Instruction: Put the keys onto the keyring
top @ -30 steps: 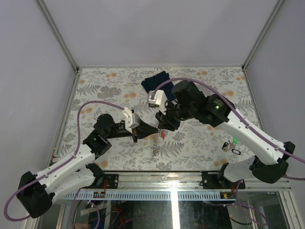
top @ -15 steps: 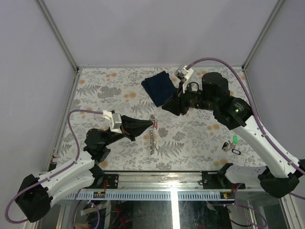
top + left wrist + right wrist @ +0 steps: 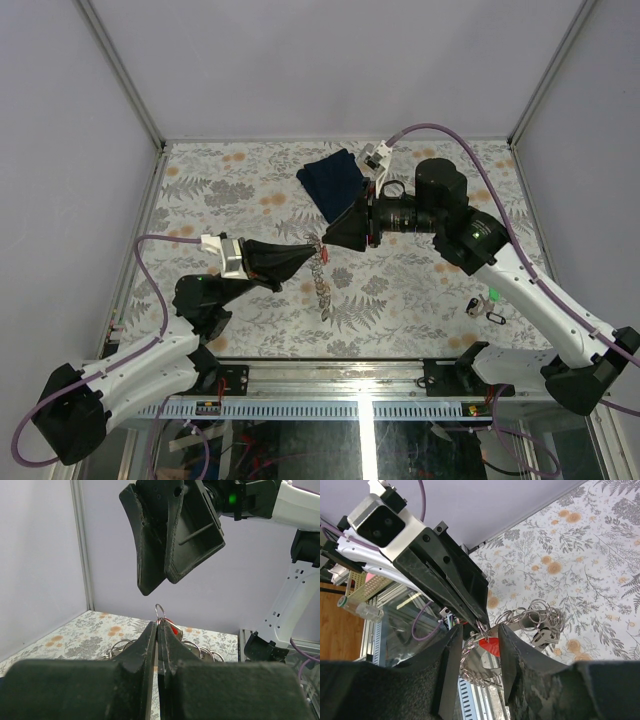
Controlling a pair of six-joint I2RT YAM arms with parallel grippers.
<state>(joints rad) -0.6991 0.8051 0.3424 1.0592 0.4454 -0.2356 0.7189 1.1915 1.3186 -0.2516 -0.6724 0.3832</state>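
Left tool (image 3: 316, 250), top view: jaws together, clamped on the keyring (image 3: 321, 282), which hangs from its tip above the table (image 3: 210, 200). Right tool (image 3: 330, 238): tip just beside the left one, reaching in from the right. Red key (image 3: 326, 258): at the top of the hanging keyring. Cloth (image 3: 335, 180): dark blue, far side. We list further keys (image 3: 492, 296) loose on the table, well apart, near right.

Left wrist view: left tool (image 3: 159, 630) pressed shut on a small ring of the keyring (image 3: 159, 611); red key (image 3: 173, 628) just behind; right tool (image 3: 157, 587) above, apart from the ring.

Right wrist view: right tool (image 3: 479, 635), jaws apart; red key (image 3: 491, 646) shows in the gap, and we cannot tell whether they touch. Left tool (image 3: 479, 622) meets it tip to tip. Keyring (image 3: 540, 617) loops hang beside.
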